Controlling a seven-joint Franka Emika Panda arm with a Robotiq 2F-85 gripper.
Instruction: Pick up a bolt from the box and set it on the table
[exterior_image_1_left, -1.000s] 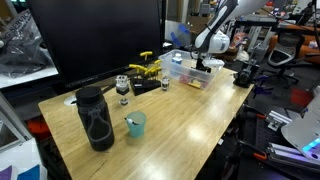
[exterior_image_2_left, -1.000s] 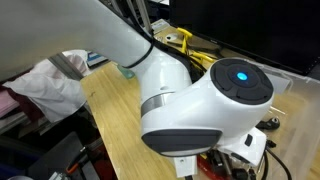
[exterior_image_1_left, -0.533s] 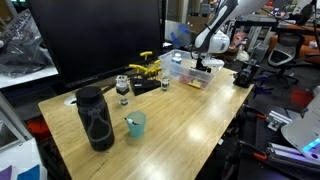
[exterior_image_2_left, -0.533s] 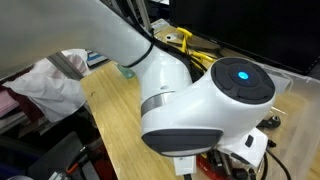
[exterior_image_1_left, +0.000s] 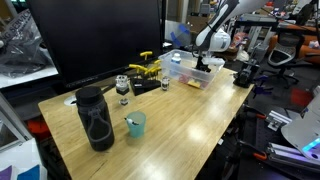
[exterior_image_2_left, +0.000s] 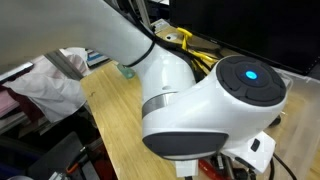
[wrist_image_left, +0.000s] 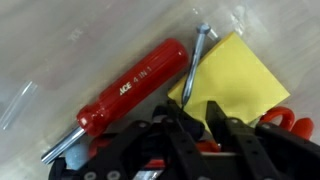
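The wrist view looks down into the box (wrist_image_left: 70, 40) with its whitish plastic floor. A long silver bolt (wrist_image_left: 197, 55) lies at an angle along the edge of a yellow notepad (wrist_image_left: 238, 80), beside a red-handled screwdriver (wrist_image_left: 130, 95). My gripper (wrist_image_left: 195, 106) hangs right over the bolt's lower end. Its black fingers are drawn close, with a thin strip of yellow showing between them. The bolt's end disappears at one fingertip, so a grip is unclear. In an exterior view the gripper (exterior_image_1_left: 203, 66) reaches down into the box (exterior_image_1_left: 183, 72) at the far end of the table (exterior_image_1_left: 185, 125).
A tall black canister (exterior_image_1_left: 95, 118) and a teal cup (exterior_image_1_left: 136, 124) stand at the near end of the table. A small jar (exterior_image_1_left: 123, 90), yellow T-handle hex keys (exterior_image_1_left: 148, 68) and a large dark monitor (exterior_image_1_left: 95, 40) line the back edge. The arm's white body (exterior_image_2_left: 190, 110) fills an exterior view.
The arm has shifted slightly over the box in the exterior views. The box and the other things on the table stay in place.
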